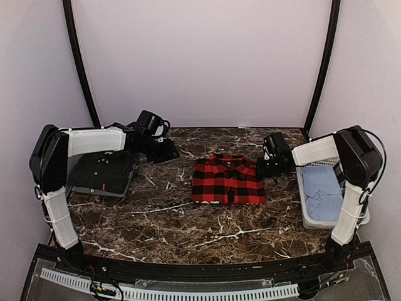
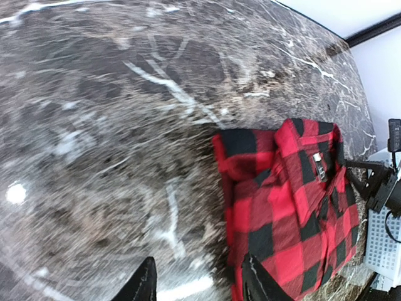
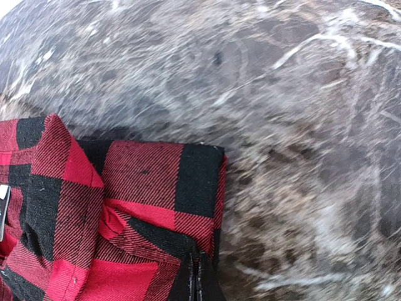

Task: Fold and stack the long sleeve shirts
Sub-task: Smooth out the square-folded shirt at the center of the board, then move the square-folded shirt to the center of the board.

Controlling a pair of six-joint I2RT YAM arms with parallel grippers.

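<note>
The red flannel shirt [image 1: 229,183] is lying folded, long axis left-right, collar pointing far; left gripper [image 2: 200,282] is hanging released, right gripper [image 3: 197,281] clenched tight.

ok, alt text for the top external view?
A folded red-and-black flannel shirt lies mid-table on dark marble, the left gripper up-left of it and the right gripper at its right edge. A dark shirt lies far left under the left arm; a bin holding blue cloth sits far right.
</note>
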